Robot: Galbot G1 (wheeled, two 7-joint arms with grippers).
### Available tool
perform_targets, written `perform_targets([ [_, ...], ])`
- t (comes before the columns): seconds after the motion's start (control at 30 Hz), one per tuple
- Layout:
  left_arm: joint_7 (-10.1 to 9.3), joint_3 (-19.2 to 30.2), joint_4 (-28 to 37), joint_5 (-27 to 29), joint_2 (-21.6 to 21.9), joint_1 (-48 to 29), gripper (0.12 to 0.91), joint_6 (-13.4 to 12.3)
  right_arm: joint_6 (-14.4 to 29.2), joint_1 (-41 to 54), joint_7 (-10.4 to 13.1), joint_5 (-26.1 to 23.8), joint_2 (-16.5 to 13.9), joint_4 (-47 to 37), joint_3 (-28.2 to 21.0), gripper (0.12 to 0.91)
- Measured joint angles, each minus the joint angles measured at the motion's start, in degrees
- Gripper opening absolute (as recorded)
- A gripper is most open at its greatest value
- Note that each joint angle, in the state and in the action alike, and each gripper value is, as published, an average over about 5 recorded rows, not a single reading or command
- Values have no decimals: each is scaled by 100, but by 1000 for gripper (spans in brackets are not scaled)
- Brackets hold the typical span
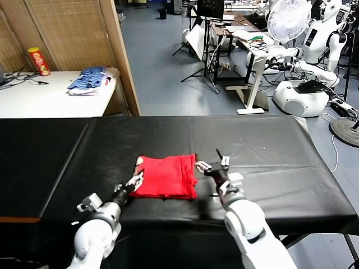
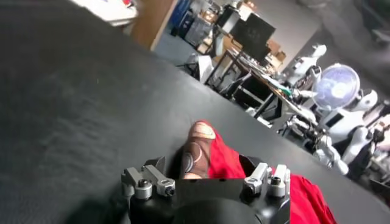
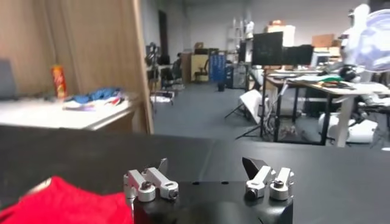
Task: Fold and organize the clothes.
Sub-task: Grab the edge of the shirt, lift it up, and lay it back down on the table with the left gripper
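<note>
Between the two grippers lies the red T-shirt (image 1: 166,176), folded into a rough rectangle on the black table (image 1: 269,151). Its printed patch shows at the far corner on the left gripper's side, brown and white against the red.

On the shirt's left, the left gripper (image 1: 136,180) sits low at the near left edge of the cloth, its tips just touching or almost touching the fabric — which of the two I cannot tell. Its jaws stand wide and hold nothing. From the left wrist view, the shirt (image 2: 244,167) lies straight ahead of that gripper (image 2: 207,182), between its spread fingers (image 2: 149,181), with the print nearest the tips.

On the shirt's right, the right gripper (image 1: 213,162) hovers just beside the right edge of the cloth, apart from it, fingers spread wide and empty. In the right wrist view only a red corner of the shirt (image 3: 67,204) shows, off to one side of the gripper (image 3: 208,182) — ahead of it is bare black table.

Well beyond both grippers, past the table's far edge, a white side table (image 1: 33,95) carries a blue-and-white pile of clothes (image 1: 87,80) and a red can (image 1: 38,60). A white fan (image 1: 289,19) stands far off on the right gripper's side.
</note>
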Motion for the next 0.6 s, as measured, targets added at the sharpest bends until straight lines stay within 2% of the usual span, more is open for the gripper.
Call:
perform_targets([
  [0.03,-5,-20,8,-84,-1,1,780,4,2,-31,0,6,8,34,29,798],
  [0.13,-14,-55,44,-198,-4,10,672,3,3,-85,1,12,32,107,88,798],
  [0.27,-15,-54,70,-142,-24,26,441,1,-10,-113,14,17,43,173,167,798],
  [0.4,-53,-15,68,146,-65,17,205,-13,-115,-169,114,-73,61,232,263,798],
  [0.5,-100,31,4,603,-62,34,144,-66,-325,-237,286,-272,91,274,342,798],
  [0.6,-93,73,-84,1343,7,87,150,-128,-529,-324,410,-551,119,300,420,798],
])
